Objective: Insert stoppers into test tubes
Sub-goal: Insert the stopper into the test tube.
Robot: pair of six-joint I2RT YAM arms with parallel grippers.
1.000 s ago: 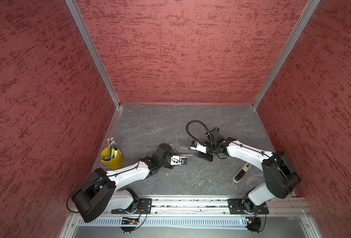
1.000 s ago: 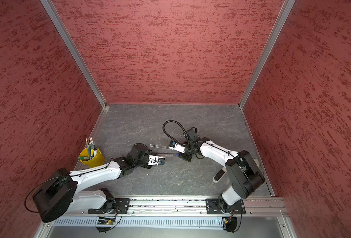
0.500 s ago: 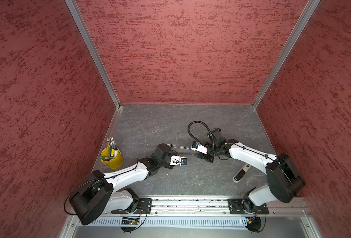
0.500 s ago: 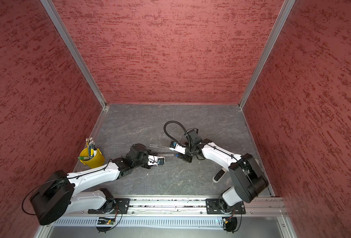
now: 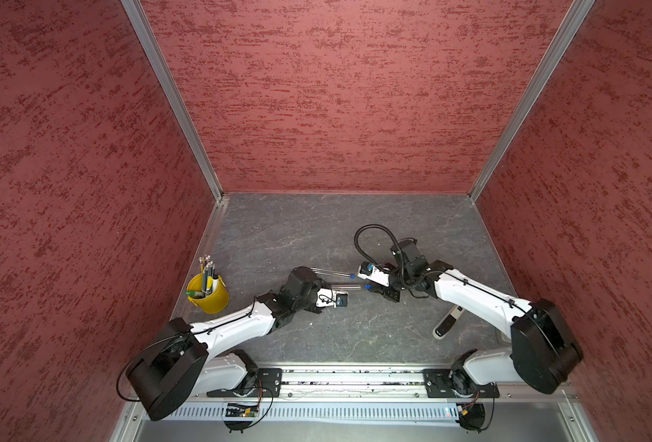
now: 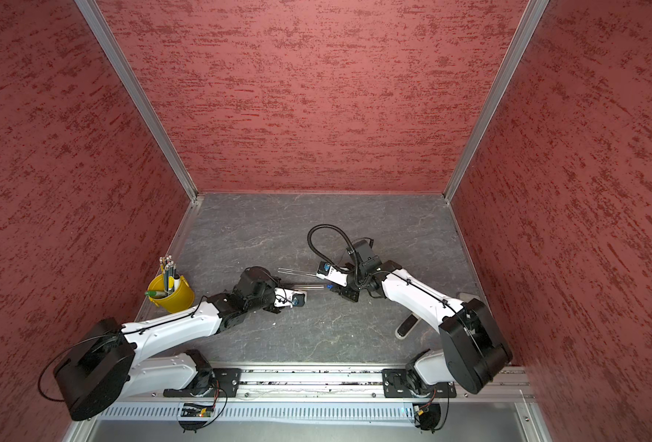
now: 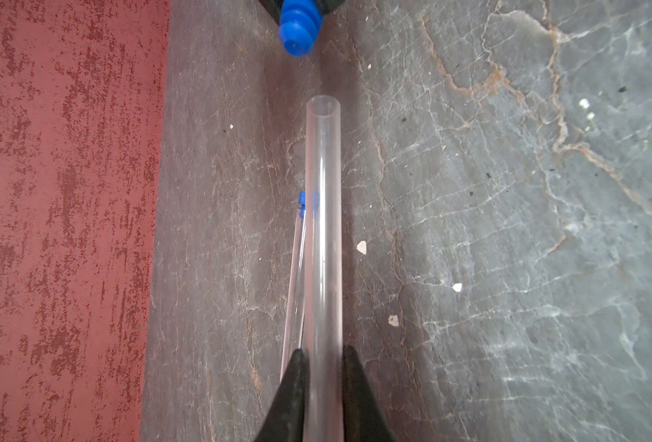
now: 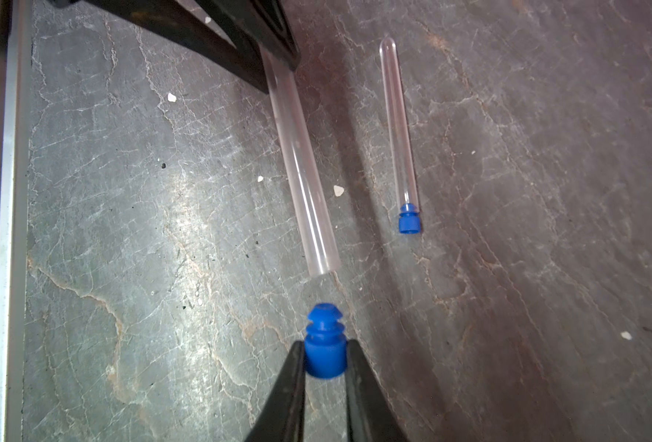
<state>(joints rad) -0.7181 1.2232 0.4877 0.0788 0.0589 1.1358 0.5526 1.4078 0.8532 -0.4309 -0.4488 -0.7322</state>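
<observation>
The left arm (image 5: 236, 325) and the right arm (image 5: 477, 298) stretch low and inward, tips facing, not touching. The left gripper (image 7: 322, 356) pinches a test tube (image 7: 322, 229), the right gripper (image 8: 324, 356) pinches a stopper (image 8: 324, 336)

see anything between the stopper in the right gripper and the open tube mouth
Nothing visible: the stopper faces the open mouth of the held tube across a bare gap. The stoppered tube lies off to the side.
</observation>
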